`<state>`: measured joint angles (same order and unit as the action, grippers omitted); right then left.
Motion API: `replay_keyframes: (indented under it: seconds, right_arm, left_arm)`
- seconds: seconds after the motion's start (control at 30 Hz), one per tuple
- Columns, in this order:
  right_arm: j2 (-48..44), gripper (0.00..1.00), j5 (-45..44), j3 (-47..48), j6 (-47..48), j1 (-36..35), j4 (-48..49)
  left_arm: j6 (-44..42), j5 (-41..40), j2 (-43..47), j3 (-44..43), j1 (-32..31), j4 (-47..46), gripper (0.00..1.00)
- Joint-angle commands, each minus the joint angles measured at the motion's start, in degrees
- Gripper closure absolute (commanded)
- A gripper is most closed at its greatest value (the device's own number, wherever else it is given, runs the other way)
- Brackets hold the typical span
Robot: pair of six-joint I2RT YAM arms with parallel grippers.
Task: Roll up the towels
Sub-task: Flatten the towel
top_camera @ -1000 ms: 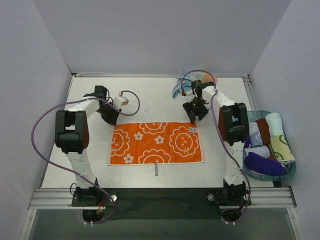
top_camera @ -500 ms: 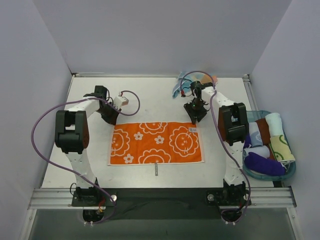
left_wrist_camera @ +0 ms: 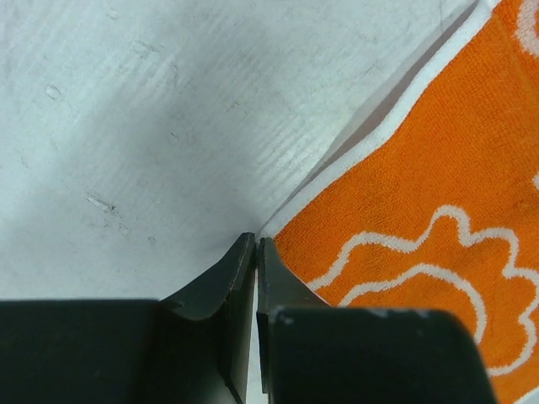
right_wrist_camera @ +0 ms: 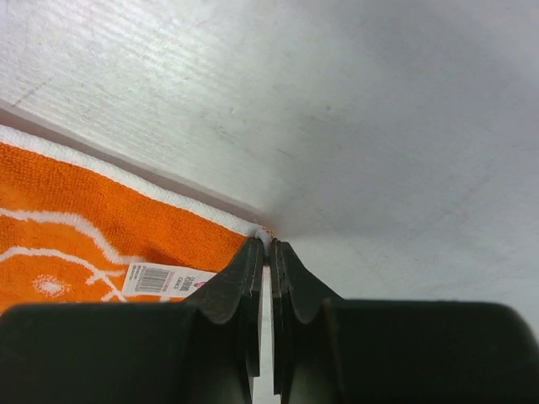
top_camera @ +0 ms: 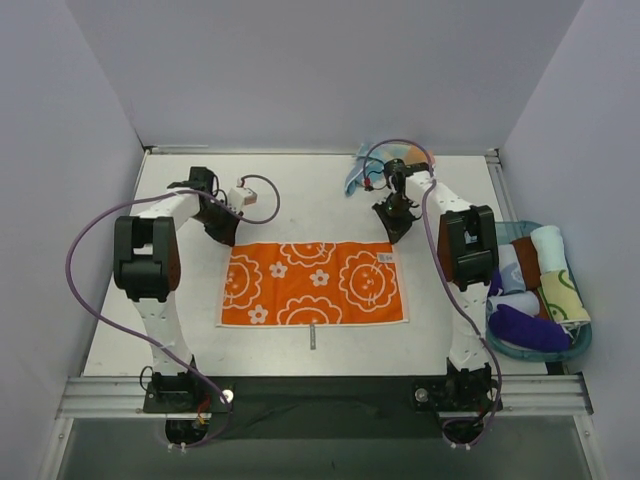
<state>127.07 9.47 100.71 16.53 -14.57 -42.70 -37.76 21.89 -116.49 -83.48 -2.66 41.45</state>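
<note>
An orange towel (top_camera: 315, 285) with white flower prints lies flat in the middle of the table. My left gripper (top_camera: 227, 241) is at its far left corner, jaws pressed together on the white hem, with the towel (left_wrist_camera: 421, 194) running off to the right of the gripper (left_wrist_camera: 255, 240). My right gripper (top_camera: 392, 234) is at the far right corner. There the right gripper (right_wrist_camera: 269, 244) pinches the tip of the towel (right_wrist_camera: 84, 202), beside a barcode label (right_wrist_camera: 164, 282). A second towel (top_camera: 385, 160), light blue with orange and yellow, lies bunched at the back.
A teal basket (top_camera: 582, 345) at the right edge holds several rolled cloths, among them a purple roll (top_camera: 530, 328). A small grey piece (top_camera: 312, 338) lies just in front of the towel's near edge. Purple cables loop off both arms.
Both grippers have closed onto the towel's far corners. The right one has shifted slightly back and right, the left one slightly back.
</note>
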Motion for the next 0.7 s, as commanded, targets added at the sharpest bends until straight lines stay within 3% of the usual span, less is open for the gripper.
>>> replay_keyframes:
  seconds: [0.0,0.4,0.67]
  right_arm:
    - [-2.0,1.00,-1.1,3.4,0.4,1.5,-2.2]
    - [-6.5,1.00,0.7,5.5,1.7,3.4,-2.3]
    - [-14.3,1.00,3.5,-2.4,5.1,3.5,-2.2]
  left_arm:
    - [1.5,4.3,-1.5,-4.1,1.2,1.6,1.00]
    - [-0.6,8.8,2.7,-6.6,4.4,2.5,1.00]
    - [-9.9,13.9,14.5,2.5,4.7,4.9,1.00]
